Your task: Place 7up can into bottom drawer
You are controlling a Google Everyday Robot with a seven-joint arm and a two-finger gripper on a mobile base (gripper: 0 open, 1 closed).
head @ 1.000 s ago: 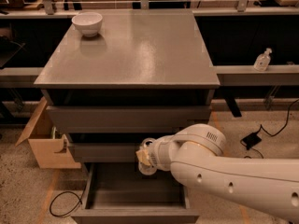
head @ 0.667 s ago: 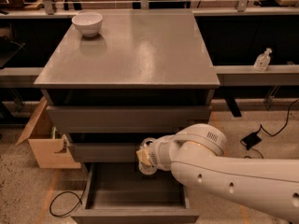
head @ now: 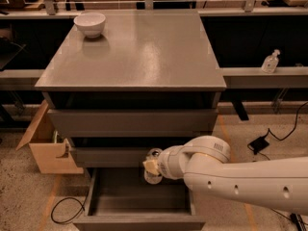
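**7up Can Held Over the Open Bottom Drawer**

The gripper (head: pixel 152 167) sits in front of the bench (head: pixel 139 52), level with the lower edge of the middle drawer (head: pixel 106 157) and above the rear part of the bottom drawer (head: pixel 139 220). The fingers (head: pixel 149 166) are closed on the 7up can (head: pixel 154 154), gripping it around its mid-section. The can is upright, with its silver top just in front of the middle drawer's face and its base clear of the drawer floor. The bottom drawer is pulled out, and its dark grey interior is exposed. The white arm (head: pixel 240 177) enters from the lower right. The top drawer (head: pixel 130 123) is above the middle one. A white bowl (head: pixel 89 24) rests on the far left corner of the bench top. A cardboard box (head: pixel 45 148) stands on the floor at the left of the bench.
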